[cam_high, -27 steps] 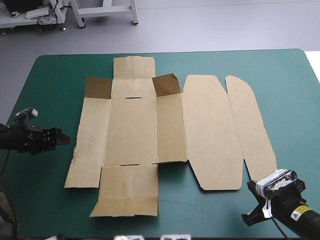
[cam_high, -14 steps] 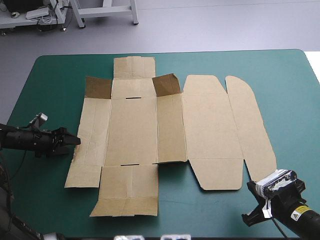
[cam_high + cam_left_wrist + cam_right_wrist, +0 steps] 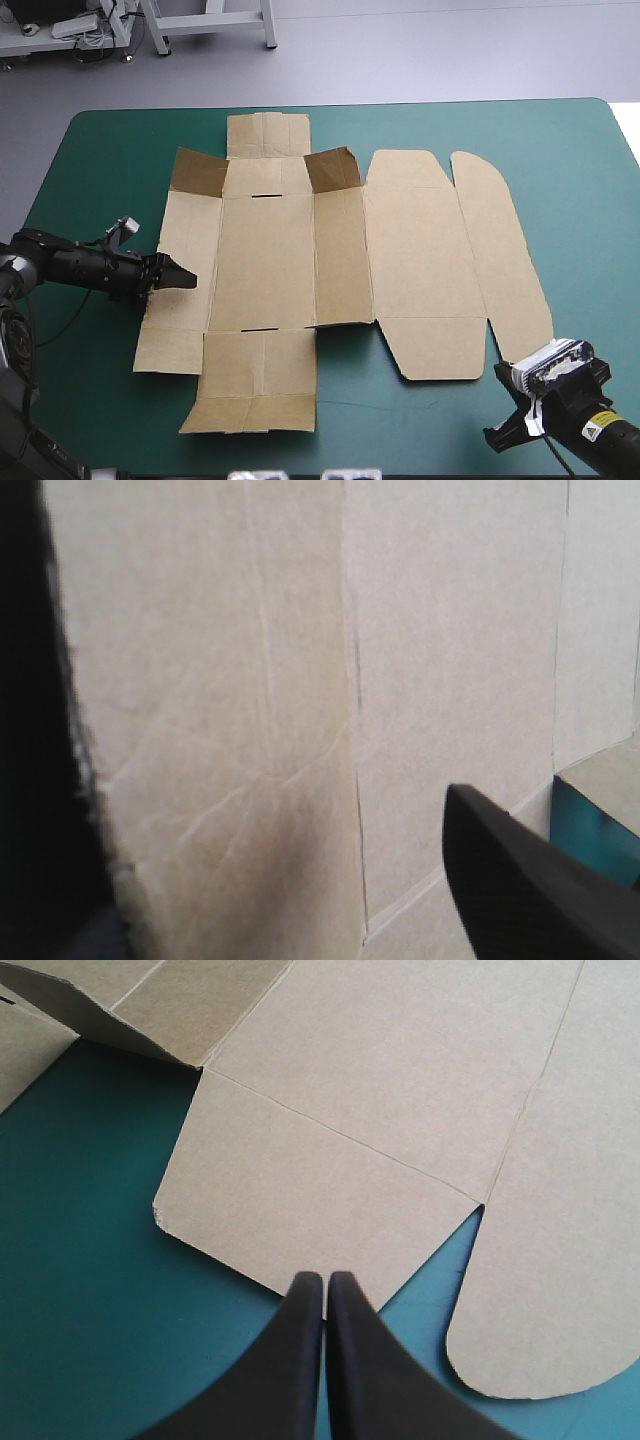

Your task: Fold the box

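— Start with the left claw (image 3: 180, 279): spread or pressed together?
— Spread. Shows 1 black finger (image 3: 520, 890) off to the side in the wrist view, with brown board filling the space ahead. Reaches in at the left edge of the box (image 3: 265, 250), fingers astride its outer left panel; cannot tell whether touching.
— And the right claw (image 3: 325, 1290)?
— Pressed together into 1 point. Hangs over bare teal-green cover, just off the near-right flap (image 3: 300, 1190), apart from the board.
— Whereabouts on the desk (image 3: 580, 200) for the box?
— Lies around mid-desk as a cut brown sheet, mostly flat. Has 2 small flaps (image 3: 332, 168) tilted up at the far side, flanking the far panel. Spreads the lid panels rightward, with the rounded outermost one ending near the right claw at the desk's near-right corner.
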